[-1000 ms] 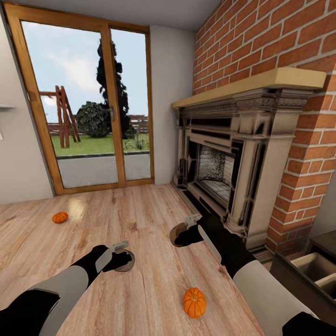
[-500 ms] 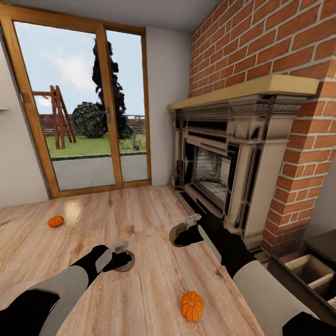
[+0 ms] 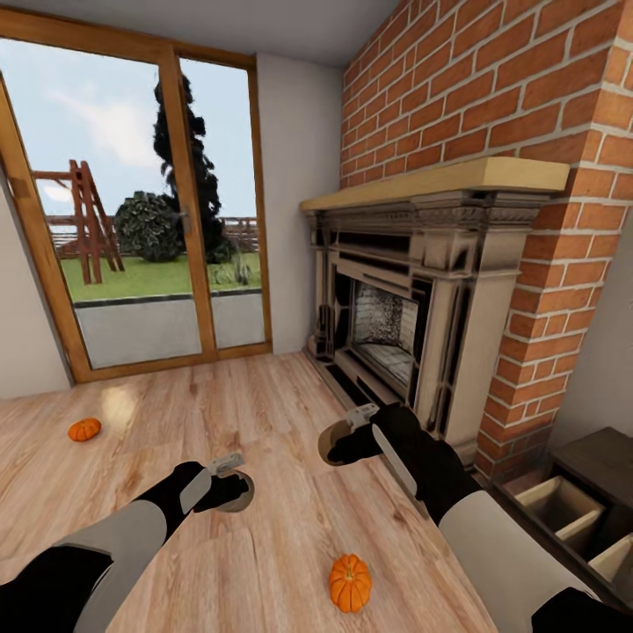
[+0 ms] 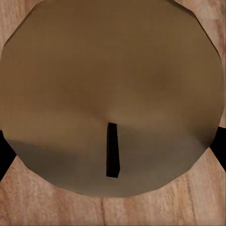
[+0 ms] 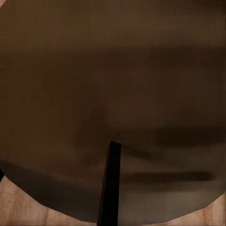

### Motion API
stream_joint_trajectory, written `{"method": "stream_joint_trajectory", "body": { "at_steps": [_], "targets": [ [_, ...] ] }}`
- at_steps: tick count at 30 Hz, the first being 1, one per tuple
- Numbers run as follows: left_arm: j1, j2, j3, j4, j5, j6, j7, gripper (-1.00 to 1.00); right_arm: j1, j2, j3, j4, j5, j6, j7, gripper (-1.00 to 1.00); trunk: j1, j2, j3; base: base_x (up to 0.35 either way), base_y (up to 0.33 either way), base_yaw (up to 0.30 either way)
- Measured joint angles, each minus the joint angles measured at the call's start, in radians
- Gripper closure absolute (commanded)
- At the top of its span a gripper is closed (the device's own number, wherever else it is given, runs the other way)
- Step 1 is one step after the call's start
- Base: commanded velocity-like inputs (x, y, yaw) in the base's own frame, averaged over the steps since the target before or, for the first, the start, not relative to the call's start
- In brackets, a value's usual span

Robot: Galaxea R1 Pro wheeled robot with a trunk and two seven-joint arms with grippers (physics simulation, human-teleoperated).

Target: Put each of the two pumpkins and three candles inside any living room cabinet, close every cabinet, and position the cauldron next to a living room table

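Head view. Two bright-orange ribbed pumpkins lie on the wood floor (image 3: pixel 264 545): the near pumpkin (image 3: pixel 350 582) at lower centre, stem up, and the far pumpkin (image 3: pixel 84 429) at mid-left, near the glass door (image 3: pixel 132 220). The left gripper (image 3: pixel 230 489) pinches a tan candle (image 4: pixel 110 94), a flat round face with a dark wick. The right gripper (image 3: pixel 338 440) pinches a second candle (image 5: pixel 113 94), shadowed brown. The cabinet (image 3: pixel 580 519), lower right, stands open showing pale compartments.

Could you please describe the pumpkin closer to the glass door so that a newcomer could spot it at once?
Start at the tall wood-framed glass door on the far wall. On the bare wooden floor just in front of it lies a small orange pumpkin. Unlike the other pumpkin lying near the robot's arms, it sits alone, far away by the door.
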Motion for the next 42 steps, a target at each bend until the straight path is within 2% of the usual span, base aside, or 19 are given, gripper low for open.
{"method": "stream_joint_trajectory", "body": {
  "at_steps": [17, 32, 42],
  "targets": [
    [0.0, -0.001, 0.0, 0.0, 0.0, 0.0, 0.001, 1.0, 0.0, 0.001, 0.003, 0.0, 0.0, 0.0, -0.002, 1.0, -0.065, 0.119, 0.053, 0.0, 0.0, -0.002],
    [0.0, -0.001, 0.0, 0.001, 0.0, 0.0, 0.003, 1.0, 0.001, 0.001, 0.003, 0.0, 0.003, 0.0, -0.003, 1.0, -0.123, 0.224, 0.095, 0.0, 0.0, -0.234],
    [0.0, -0.001, 0.0, 0.0, 0.0, 0.0, 0.003, 1.0, 0.0, 0.001, 0.003, 0.0, 0.002, -0.004, -0.002, 1.0, -0.161, 0.294, 0.118, 0.0, 0.0, -0.04]
  ]
}}
